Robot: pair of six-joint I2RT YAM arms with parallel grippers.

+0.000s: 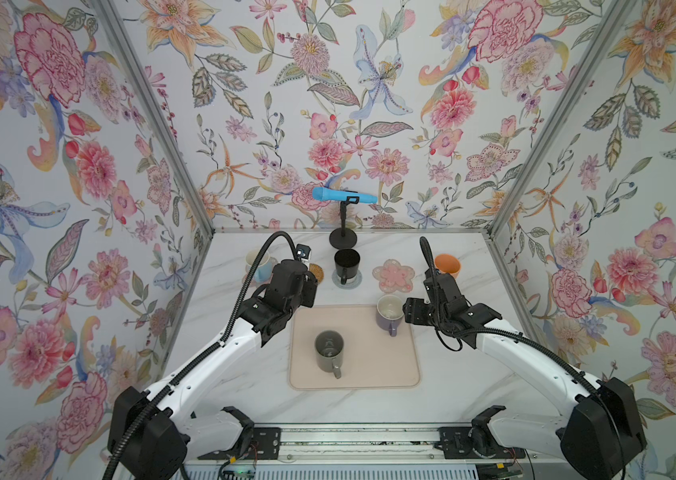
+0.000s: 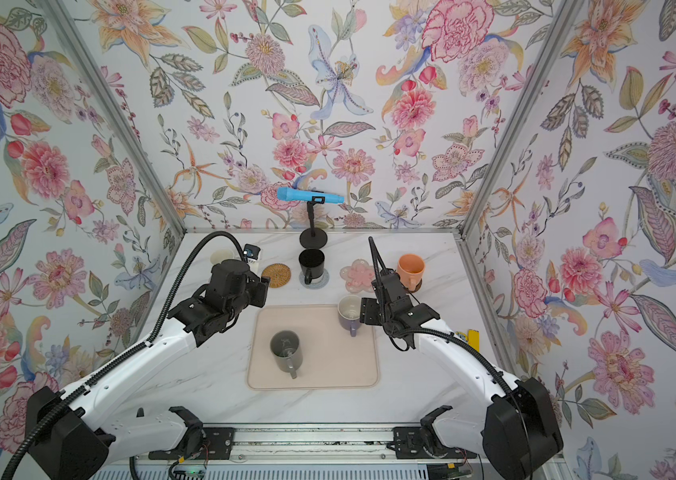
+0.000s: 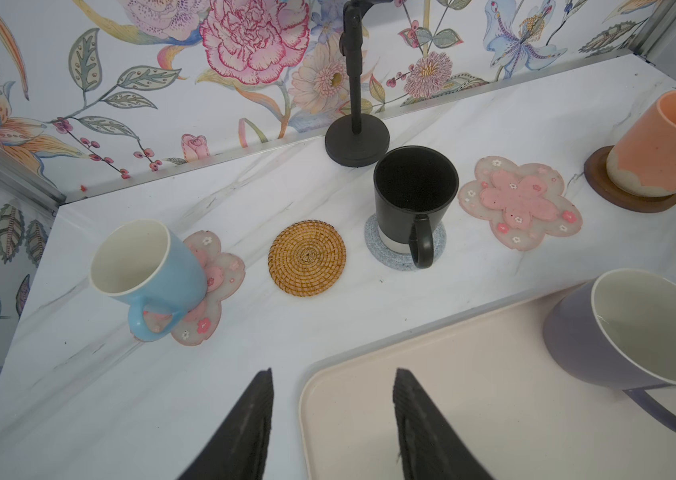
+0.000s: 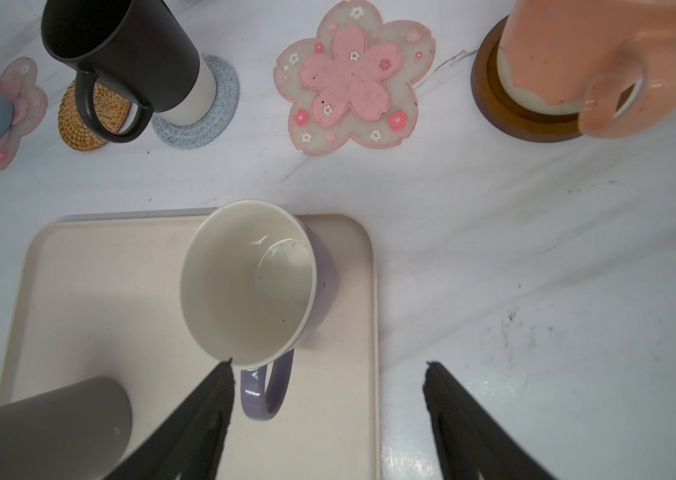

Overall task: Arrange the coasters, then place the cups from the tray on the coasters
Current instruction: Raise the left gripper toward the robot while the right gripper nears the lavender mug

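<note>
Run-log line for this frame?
placed: light blue mug, black mug, orange mug | beige tray: purple mug, grey mug | free: woven rattan coaster, pink flower coaster | left end effector, right end effector open

The left arm (image 1: 211, 353) and the right arm (image 1: 535, 361) were stretched forward, elbows bent. The left gripper (image 3: 334, 374) had its jaws moderately apart — the right gripper (image 4: 328, 368) stood wider.

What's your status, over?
Left claw open, empty; right claw open beside purple mug. Light blue mug, black mug, orange mug on coasters; grey mug, purple mug on tray. Rattan coaster, flower coaster vacant, unobstructed.
</note>
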